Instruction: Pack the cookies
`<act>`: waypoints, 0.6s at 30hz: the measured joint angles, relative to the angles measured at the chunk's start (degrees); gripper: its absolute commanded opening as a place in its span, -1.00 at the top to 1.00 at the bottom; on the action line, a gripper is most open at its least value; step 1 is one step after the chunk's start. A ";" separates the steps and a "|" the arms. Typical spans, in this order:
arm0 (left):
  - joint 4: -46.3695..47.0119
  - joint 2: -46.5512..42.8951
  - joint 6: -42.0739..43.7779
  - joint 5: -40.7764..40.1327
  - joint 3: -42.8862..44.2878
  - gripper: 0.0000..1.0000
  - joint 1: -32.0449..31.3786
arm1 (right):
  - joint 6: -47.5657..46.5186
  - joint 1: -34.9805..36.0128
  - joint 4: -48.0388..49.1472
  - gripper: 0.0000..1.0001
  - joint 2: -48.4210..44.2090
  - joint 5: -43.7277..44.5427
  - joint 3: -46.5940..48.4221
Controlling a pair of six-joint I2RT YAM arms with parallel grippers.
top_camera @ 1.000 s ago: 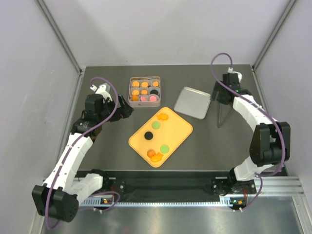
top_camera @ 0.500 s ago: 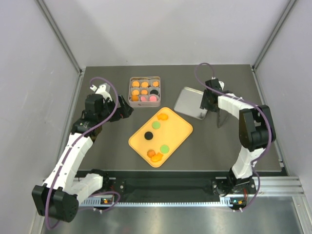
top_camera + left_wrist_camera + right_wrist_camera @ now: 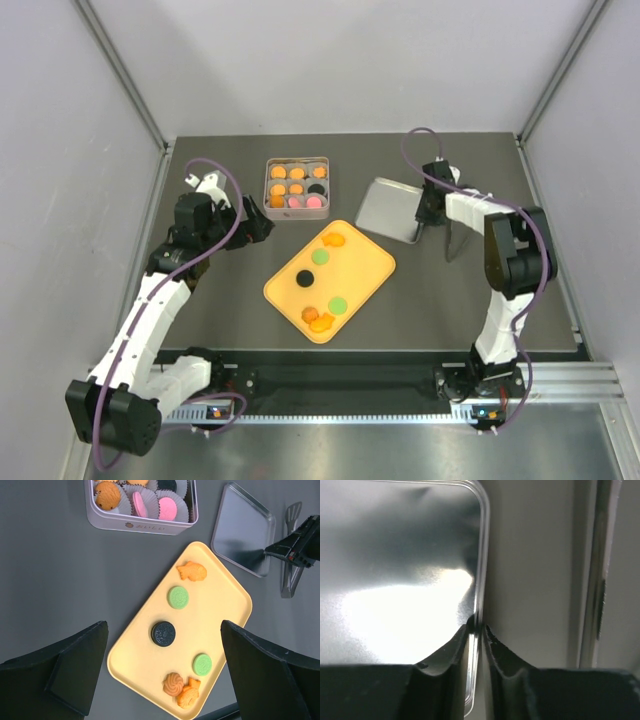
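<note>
The cookies lie on a yellow tray [image 3: 365,262]: a black one [image 3: 305,278], two green ones [image 3: 321,256], a fish-shaped orange one [image 3: 333,239] and an orange pair [image 3: 318,320]. More cookies sit in paper cups in the silver tin [image 3: 297,186]. My left gripper [image 3: 258,226] hangs open, left of the tray and below the tin; in its wrist view the black cookie [image 3: 164,633] shows far beneath the spread fingers. My right gripper [image 3: 479,626] is shut on the right rim of the tin lid [image 3: 400,580], one finger on each side of the rim.
The tin lid [image 3: 393,209] lies flat on the dark table to the right of the tin. Metal tongs [image 3: 455,240] lie just right of the lid, close beside the right wrist. Grey walls enclose the table on three sides.
The right arm came down and a little left to the lid's right edge. Its jaws have narrowed onto the rim. The left arm has stayed still.
</note>
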 measured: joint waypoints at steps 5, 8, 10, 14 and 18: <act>1.53 0.26 -0.09 1.57 -0.57 -0.98 0.00 | -0.07 -0.42 0.22 1.00 1.07 -1.46 1.51; 2.51 1.46 -0.72 3.39 -0.63 -0.98 0.00 | -0.11 -0.81 -0.31 1.00 1.05 -2.27 2.21; 3.13 2.58 -1.62 5.14 -0.66 -0.98 0.00 | -0.22 -1.40 -0.74 1.00 0.42 -2.73 2.25; 5.03 4.57 -3.76 8.13 -0.63 -0.97 0.00 | -0.74 -2.64 -3.06 1.00 -2.91 -3.67 2.64; 7.39 7.06 -6.36 9.40 -0.04 -0.96 -1.14 | -1.68 -3.30 -4.39 1.00 -7.28 -4.94 4.24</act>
